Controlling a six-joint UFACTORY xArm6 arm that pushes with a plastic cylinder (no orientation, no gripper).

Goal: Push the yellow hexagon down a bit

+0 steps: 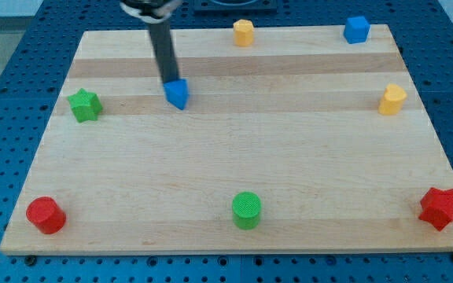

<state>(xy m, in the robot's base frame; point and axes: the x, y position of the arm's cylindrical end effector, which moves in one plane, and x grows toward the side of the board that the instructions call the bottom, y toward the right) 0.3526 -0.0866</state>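
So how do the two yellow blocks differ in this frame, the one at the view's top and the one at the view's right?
The yellow block at the top sits at the board's far edge, left of the blue cube; the yellow block at the right sits lower, near the right edge. The top one is nearer my tip, which is right by the blue triangular block; the right one lies far from it. Both are yellow, similar in size, and untouched. Which is the hexagon I cannot tell.

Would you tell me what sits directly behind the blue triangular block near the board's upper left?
My tip stands right behind the blue triangular block, at its top edge. The rod hides the wooden board strip behind it; whether tip and block touch is unclear.
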